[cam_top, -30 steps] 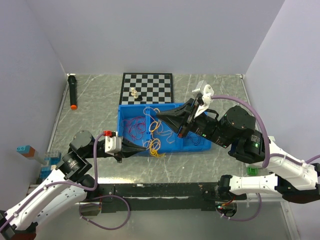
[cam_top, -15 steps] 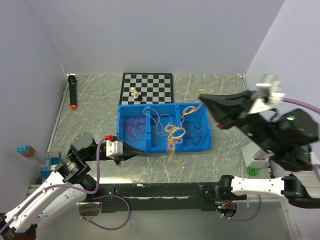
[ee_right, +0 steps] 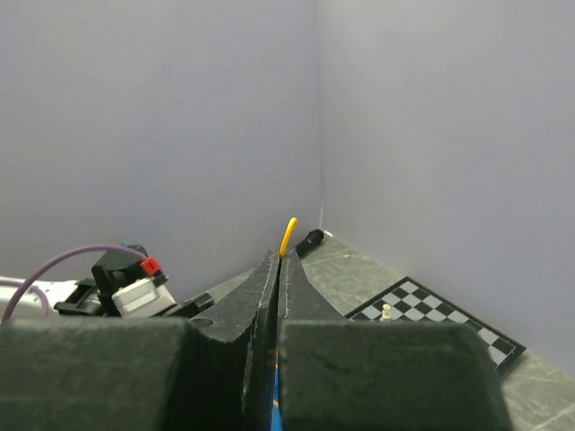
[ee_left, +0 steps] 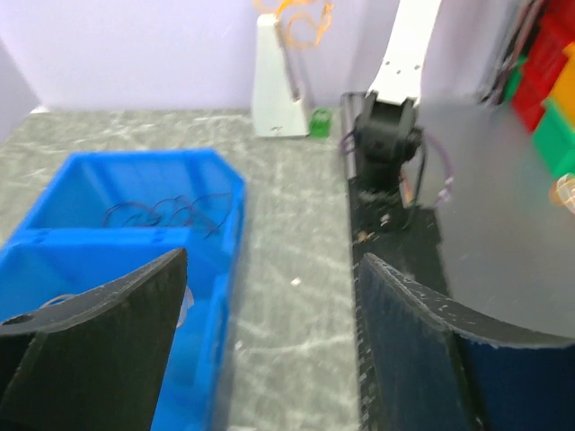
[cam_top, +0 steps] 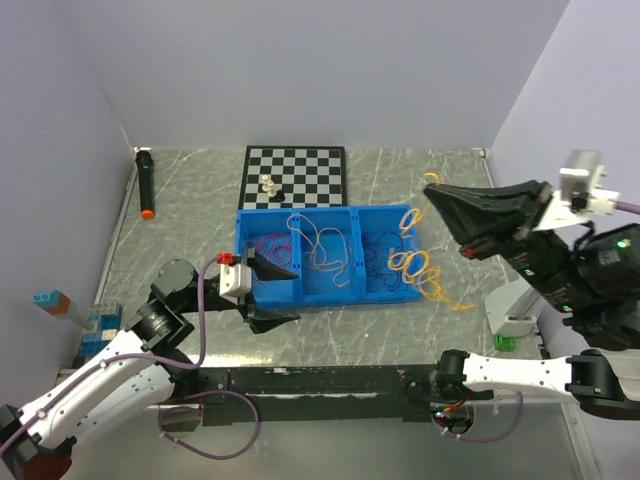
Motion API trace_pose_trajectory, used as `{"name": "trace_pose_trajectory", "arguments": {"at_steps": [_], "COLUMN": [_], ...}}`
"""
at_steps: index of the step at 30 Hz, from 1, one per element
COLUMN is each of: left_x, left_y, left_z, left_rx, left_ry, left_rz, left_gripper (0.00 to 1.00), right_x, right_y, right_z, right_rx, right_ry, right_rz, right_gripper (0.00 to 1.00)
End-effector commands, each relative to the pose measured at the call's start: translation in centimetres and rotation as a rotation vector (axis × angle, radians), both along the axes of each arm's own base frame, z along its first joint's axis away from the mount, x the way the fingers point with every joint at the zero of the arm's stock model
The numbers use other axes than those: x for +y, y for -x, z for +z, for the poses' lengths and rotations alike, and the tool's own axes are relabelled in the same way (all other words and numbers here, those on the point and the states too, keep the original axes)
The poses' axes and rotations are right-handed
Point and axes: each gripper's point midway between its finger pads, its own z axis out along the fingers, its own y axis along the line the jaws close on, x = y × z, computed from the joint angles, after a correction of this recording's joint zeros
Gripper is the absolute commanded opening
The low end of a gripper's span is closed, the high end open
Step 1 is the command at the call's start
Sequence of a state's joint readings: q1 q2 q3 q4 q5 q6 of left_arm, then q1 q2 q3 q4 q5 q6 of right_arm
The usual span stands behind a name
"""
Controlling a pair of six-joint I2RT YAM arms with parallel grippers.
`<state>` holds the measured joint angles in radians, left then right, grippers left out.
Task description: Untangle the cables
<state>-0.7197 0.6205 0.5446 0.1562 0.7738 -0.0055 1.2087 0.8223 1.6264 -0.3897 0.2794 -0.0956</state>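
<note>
The cables lie in a blue three-compartment bin [cam_top: 300, 298]: a magenta one [cam_top: 262, 246] on the left, a pale orange one [cam_top: 326, 250] in the middle, a dark one [cam_top: 378, 250] [ee_left: 171, 214] on the right. My right gripper [cam_top: 430, 185] [ee_right: 279, 256] is raised over the bin's right end, shut on an orange-yellow cable [cam_top: 418, 268] [ee_right: 287, 235]. That cable hangs in loops past the bin's right corner. My left gripper [cam_top: 295, 295] [ee_left: 269, 269] stands open at the bin's front wall, nothing between its fingers.
A chessboard [cam_top: 295, 175] with two pieces [cam_top: 268, 185] lies behind the bin. A black microphone [cam_top: 146, 185] lies far left. Toy blocks [cam_top: 60, 305] sit at the left edge. A white stand [cam_top: 515, 315] and a small green object [cam_top: 505, 342] are at the right.
My right gripper swung up and to the right, drawing the orange-yellow cable out past the bin's right end. My left gripper went from shut to open.
</note>
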Motion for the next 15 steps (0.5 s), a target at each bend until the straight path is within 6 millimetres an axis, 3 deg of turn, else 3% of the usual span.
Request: {"name": "trace_pose_trajectory", "arguments": {"at_steps": [1,5,12,14,15], "left_x": [-1.4,-2.3,-2.4,-2.3,-2.3], "left_y": [1.8,2.3,1.0,1.3,1.4], "left_z": [4.3,3.5,1.0,-0.1,-0.4], "left_rx": [0.046,0.118,0.072,0.047,0.039], "left_ry": [0.126,0.123,0.102,0.073,0.066], "left_rz": [-0.091,-0.111,-0.042,-0.055,-0.058], "left_gripper": [0.84,0.99,0.99,0.85,0.67], "right_x": [2.8,3.9,4.8,5.0,5.0], "right_y": [-0.1,0.1,1.1,1.3,1.4], "right_z": [-0.1,0.5,2.3,2.7,2.9], "right_rx": [-0.002,-0.016,-0.047,-0.053,-0.056], "right_ry": [0.022,0.014,-0.028,-0.029,-0.031], "right_rz": [0.051,0.081,0.149,0.163,0.168], "right_gripper": [0.0,0.0,0.0,0.0,0.0]}}
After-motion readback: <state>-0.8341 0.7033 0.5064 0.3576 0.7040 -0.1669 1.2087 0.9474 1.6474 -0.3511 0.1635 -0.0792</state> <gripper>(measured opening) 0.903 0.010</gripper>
